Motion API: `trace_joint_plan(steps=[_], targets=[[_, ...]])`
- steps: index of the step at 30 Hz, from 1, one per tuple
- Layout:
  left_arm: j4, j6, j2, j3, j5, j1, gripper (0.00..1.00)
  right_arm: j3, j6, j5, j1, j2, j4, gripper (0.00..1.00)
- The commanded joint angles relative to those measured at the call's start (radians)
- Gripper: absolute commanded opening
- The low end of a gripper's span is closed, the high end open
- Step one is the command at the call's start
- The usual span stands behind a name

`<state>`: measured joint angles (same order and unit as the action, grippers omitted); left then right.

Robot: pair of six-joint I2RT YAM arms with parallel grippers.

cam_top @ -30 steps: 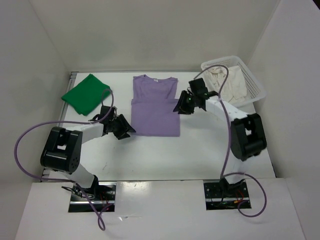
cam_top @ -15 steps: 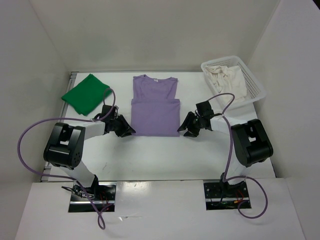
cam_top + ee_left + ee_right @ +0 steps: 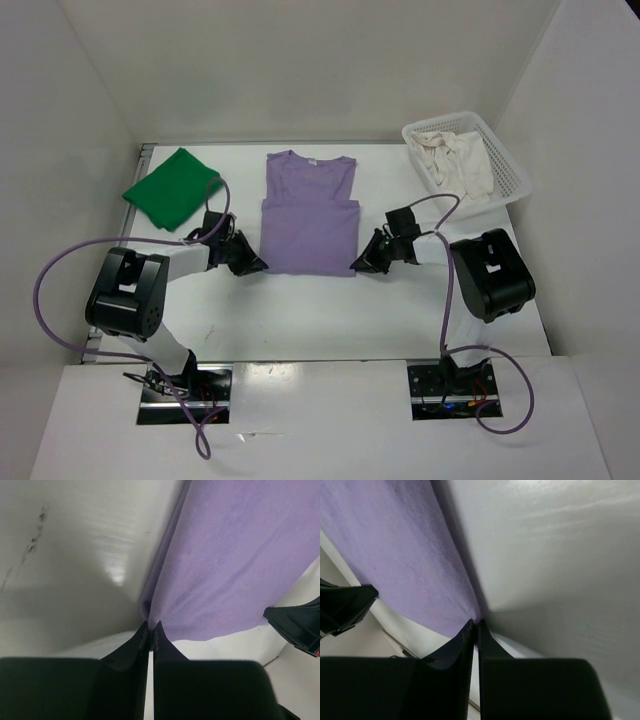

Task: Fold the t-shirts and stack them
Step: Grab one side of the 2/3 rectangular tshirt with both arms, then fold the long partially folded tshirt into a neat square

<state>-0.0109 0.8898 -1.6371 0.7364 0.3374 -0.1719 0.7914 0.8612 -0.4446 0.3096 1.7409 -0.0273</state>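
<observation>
The lavender t-shirt [image 3: 310, 212] lies flat mid-table, sleeves folded in, collar at the far end. My left gripper [image 3: 262, 266] is shut on its near left hem corner, cloth pinched between the tips [image 3: 150, 624]. My right gripper [image 3: 356, 267] is shut on the near right hem corner [image 3: 476, 622]. The purple cloth [image 3: 230, 565] fills the left wrist view's right side and the right wrist view's left side [image 3: 395, 555]. A folded green t-shirt [image 3: 172, 188] sits at the far left. A cream t-shirt [image 3: 455, 162] lies crumpled in the basket.
A white mesh basket [image 3: 510, 165] stands at the far right corner by the right wall. White walls enclose the table on three sides. Purple cables loop from both arms over the near table.
The right arm swung back from the shirt's far right side to its near right corner. Both grippers closed on the hem corners. The left gripper stayed where it was.
</observation>
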Motion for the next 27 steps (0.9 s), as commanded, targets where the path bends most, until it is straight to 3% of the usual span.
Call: trace_joint_plan(steps=[1,3,8,11,12,15,20,27], targets=[[-0.064,-0.038,0.045,-0.026,-0.02,0.002,0.04,-0.035,0.016,0.046,0.032,-0.023,-0.002,0.08],[-0.101,-0.048,0.074,-0.038,-0.02,0.002,0.01,-0.044,0.016,0.066,0.045,-0.041,-0.034,0.0],[-0.222,-0.084,0.18,-0.121,0.072,0.002,0.0,-0.116,0.065,0.104,0.121,-0.199,-0.101,0.0],[-0.365,-0.101,0.327,-0.144,0.138,0.002,0.0,-0.156,0.096,0.124,0.184,-0.355,-0.207,0.0],[-0.6,-0.115,0.509,-0.05,0.159,0.002,0.0,-0.165,0.108,0.157,0.193,-0.587,-0.385,0.0],[-0.638,-0.144,0.499,-0.002,0.16,0.014,0.0,-0.118,0.061,0.133,0.148,-0.633,-0.451,0.0],[-0.578,-0.167,0.39,0.207,0.149,0.092,0.0,0.132,-0.066,0.093,0.037,-0.433,-0.438,0.0],[-0.396,-0.135,0.026,0.518,0.083,0.114,0.0,0.601,-0.175,0.103,-0.065,0.026,-0.436,0.0]])
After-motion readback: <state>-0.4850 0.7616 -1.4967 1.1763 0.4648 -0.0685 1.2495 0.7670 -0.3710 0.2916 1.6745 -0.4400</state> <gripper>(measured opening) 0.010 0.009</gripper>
